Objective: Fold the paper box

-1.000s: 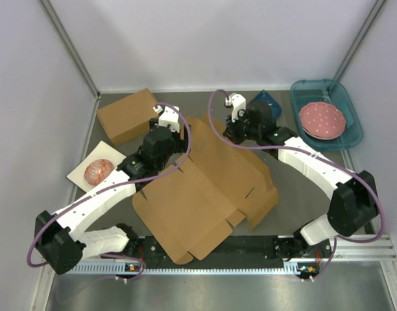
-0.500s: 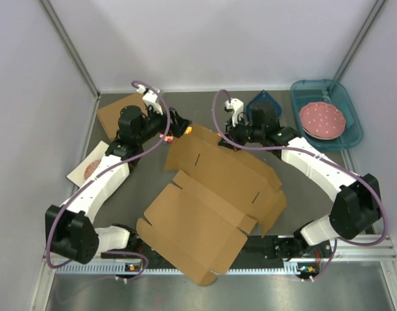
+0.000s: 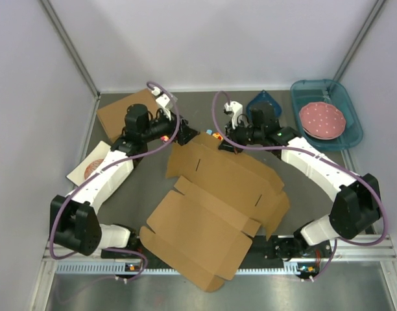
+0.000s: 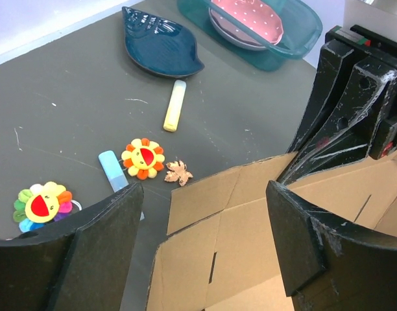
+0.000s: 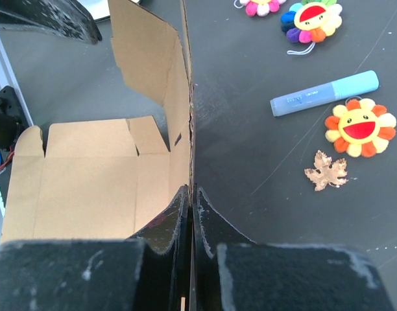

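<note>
The paper box (image 3: pixel 205 214) lies opened out with its far half held up off the table. Its nearest corner hangs over the base rail (image 3: pixel 88 266), and the sheet runs away from the rail up the middle of the tabletop (image 4: pixel 69 97).

— At the end farthest from the rail, the far flap (image 5: pixel 159 71) stands lifted. Your right gripper (image 5: pixel 191 194) is clamped on its thin edge, with the cardboard squeezed between both fingers. Your left gripper (image 4: pixel 204 188) hangs over that same end, spread wide and holding nothing.

— Expect the box to feel light and fairly stiff. The panels should stay flat and bend only along the scored creases. The board looks smooth, so I'd guess it slides when you push it.

— Take hold on a plain flap edge close to a crease, away from the slits and tabs, which look apt to tear or crumple. With a single pinch the sheet may pivot. Your free gripper could press the panel down beside the fold.

— Just past the flap, farther from the rail, you have a brown leaf (image 4: pixel 178 172), a sunflower plush (image 4: pixel 143 157), a blue marker (image 4: pixel 112 170) and a rainbow flower plush (image 4: pixel 41 204). A swinging flap could sweep them aside.

— Farther again there is a pale yellow stick (image 4: pixel 174 105), a dark blue leaf-shaped dish (image 4: pixel 161 41), and a teal tray (image 4: pixel 296 26) holding a pink dotted plate (image 4: pixel 250 16).
</note>
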Robot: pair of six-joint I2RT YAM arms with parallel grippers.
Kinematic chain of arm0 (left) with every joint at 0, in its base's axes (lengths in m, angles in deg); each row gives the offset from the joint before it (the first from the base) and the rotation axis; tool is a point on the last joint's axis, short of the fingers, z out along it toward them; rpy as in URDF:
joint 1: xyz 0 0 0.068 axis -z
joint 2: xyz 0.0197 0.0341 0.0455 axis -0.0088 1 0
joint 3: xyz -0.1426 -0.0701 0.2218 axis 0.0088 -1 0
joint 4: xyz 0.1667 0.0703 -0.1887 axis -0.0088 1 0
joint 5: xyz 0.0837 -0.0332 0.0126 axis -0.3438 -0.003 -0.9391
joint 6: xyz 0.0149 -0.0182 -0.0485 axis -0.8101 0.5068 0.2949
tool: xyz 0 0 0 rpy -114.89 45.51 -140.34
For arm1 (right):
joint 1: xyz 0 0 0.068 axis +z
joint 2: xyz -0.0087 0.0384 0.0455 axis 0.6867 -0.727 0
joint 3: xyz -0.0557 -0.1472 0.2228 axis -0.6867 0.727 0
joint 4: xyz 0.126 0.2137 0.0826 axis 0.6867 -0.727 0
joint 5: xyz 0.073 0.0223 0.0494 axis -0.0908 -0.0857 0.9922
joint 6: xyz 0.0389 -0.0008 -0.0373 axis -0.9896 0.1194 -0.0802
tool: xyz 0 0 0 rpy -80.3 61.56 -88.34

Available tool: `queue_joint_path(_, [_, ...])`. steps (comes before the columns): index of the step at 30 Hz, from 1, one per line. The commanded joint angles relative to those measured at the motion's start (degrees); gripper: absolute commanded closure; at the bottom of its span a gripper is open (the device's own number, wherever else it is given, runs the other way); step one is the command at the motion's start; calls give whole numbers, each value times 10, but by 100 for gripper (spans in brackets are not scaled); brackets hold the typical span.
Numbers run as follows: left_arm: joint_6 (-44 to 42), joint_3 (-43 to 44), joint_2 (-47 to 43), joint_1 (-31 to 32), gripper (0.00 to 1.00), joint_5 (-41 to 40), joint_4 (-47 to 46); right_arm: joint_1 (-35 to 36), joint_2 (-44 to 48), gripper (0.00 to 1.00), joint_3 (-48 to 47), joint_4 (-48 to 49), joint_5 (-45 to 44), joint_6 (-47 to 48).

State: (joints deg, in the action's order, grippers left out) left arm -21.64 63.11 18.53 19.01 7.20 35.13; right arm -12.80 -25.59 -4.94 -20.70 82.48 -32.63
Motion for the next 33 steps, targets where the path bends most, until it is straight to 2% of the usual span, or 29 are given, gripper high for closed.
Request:
queue_joint_path(1, [-42, 12, 17, 13, 19, 7, 17, -3, -3, 100, -18, 7, 21, 4])
queue_joint_path(11, [-75, 14, 27, 39, 30, -17, 66, -3, -5, 100, -19, 11, 16, 3])
queue_joint_path(22, [-39, -19, 2, 42, 69, -5, 49, -2, 3, 100, -7, 32, -12, -5])
queue_joint_path(26, [-26, -38, -14, 47, 77, -2, 38, -2, 4, 100, -3, 36, -20, -21])
queue_joint_path(30, [-10, -52, -31, 65, 79, -8, 29, 1, 4, 100, -3, 38, -35, -26])
queue_joint_path(33, [0, -64, -48, 97, 83, -45, 21, 8, 4, 100, 1, 45, -61, -34])
